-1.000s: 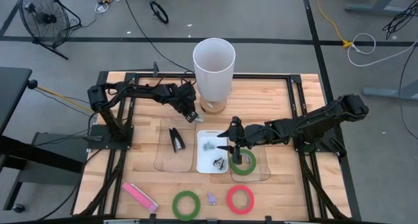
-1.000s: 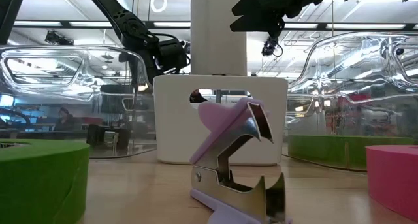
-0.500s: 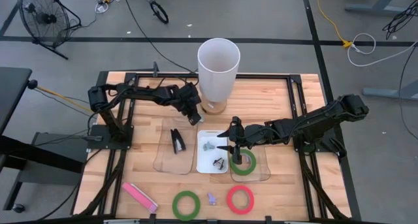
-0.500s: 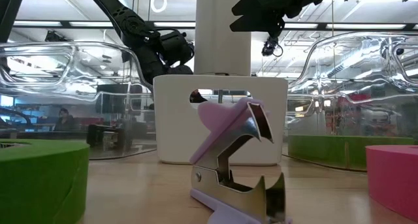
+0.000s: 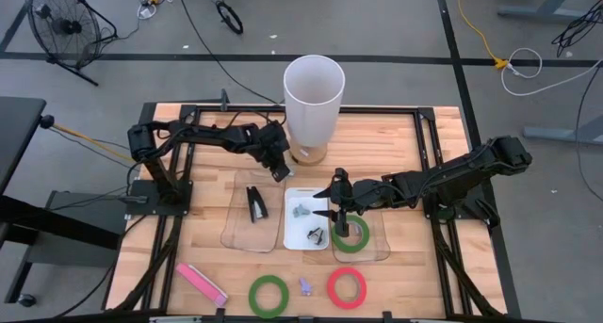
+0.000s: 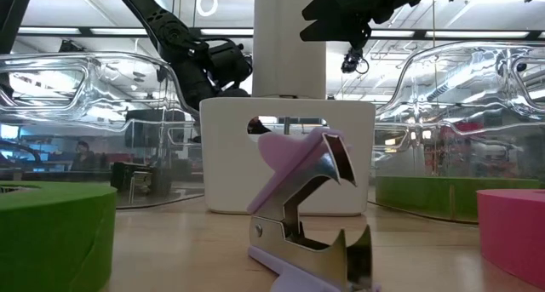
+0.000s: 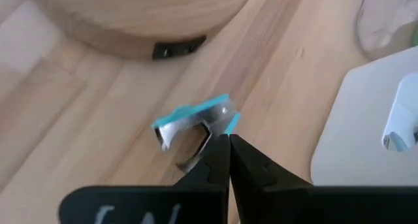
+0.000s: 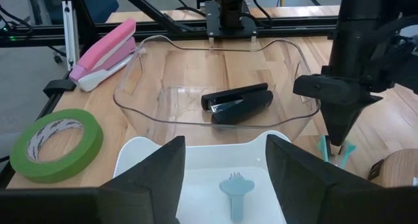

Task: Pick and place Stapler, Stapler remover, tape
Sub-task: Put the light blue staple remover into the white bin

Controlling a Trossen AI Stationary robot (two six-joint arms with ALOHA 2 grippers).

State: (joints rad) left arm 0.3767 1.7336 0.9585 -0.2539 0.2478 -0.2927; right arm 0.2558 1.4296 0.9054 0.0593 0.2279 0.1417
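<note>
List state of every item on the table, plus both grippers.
Black stapler: closed, lying in left clear tray.
Pink stapler: closed, on wooden table.
Green tape ring: flat in right clear tray.
Second green tape ring: flat on table.
Red tape ring: flat on table.
Purple staple remover: on table.
Teal staple remover: on table, at left gripper's tips.
Left gripper: jaws shut.
Right gripper: jaws open, empty.
</note>
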